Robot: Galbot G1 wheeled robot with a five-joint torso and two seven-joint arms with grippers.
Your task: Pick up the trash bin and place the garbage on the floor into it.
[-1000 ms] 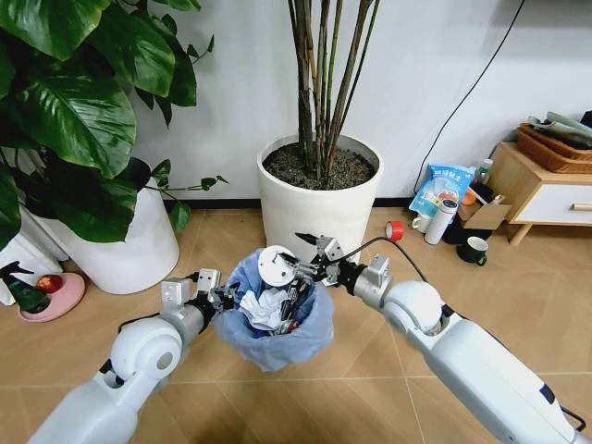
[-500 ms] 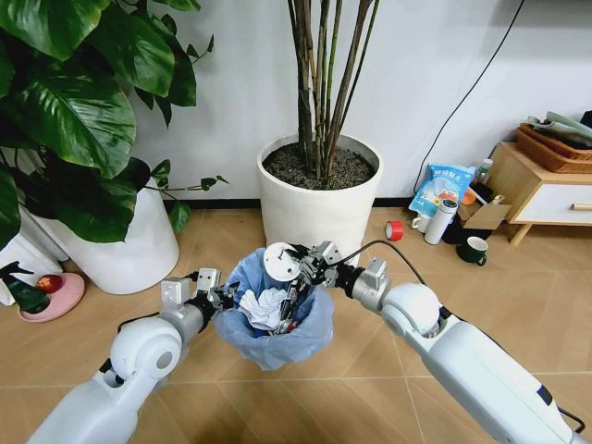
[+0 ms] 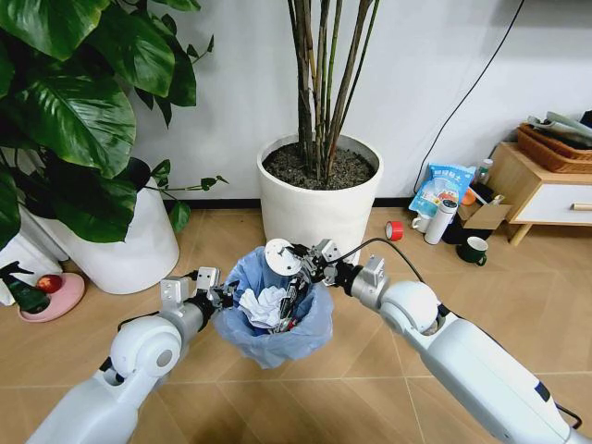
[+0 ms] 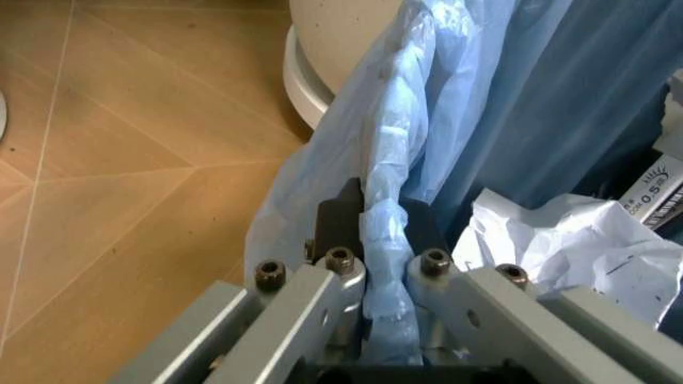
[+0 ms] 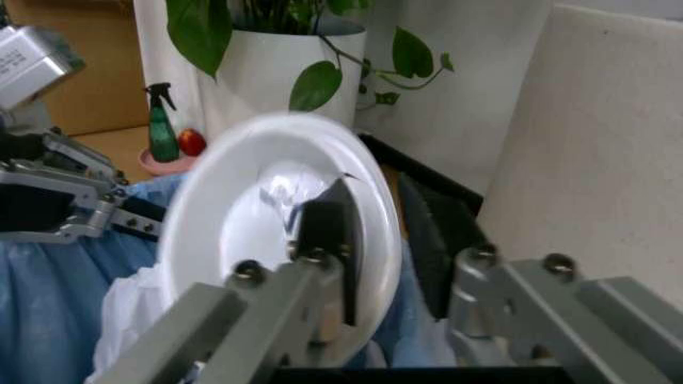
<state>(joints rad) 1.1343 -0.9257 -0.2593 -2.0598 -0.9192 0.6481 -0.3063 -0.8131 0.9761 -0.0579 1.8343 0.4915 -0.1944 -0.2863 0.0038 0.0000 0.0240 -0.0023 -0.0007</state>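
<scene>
My left gripper (image 4: 385, 232) pinches the bag-lined rim of the trash bin (image 3: 274, 335), holding it above the floor — my right gripper (image 3: 298, 262) clamps a white round lid (image 3: 277, 258) over its opening, crumpled paper (image 3: 265, 306) inside.

- The trash bin (image 3: 275, 324) is small and round, lined with a crinkly light-blue bag, and hangs upright off the floor; the left gripper (image 4: 381, 218) pinches the bag-covered rim on one side.
- A white round lid (image 3: 277, 258) (tilted on edge) sits clamped between the right gripper's (image 3: 298, 265) fingers, just above the bin's far rim.
- Crumpled white paper wads (image 3: 264, 305) lie inside the bin, below the lid, next to dark wrappers.
</scene>
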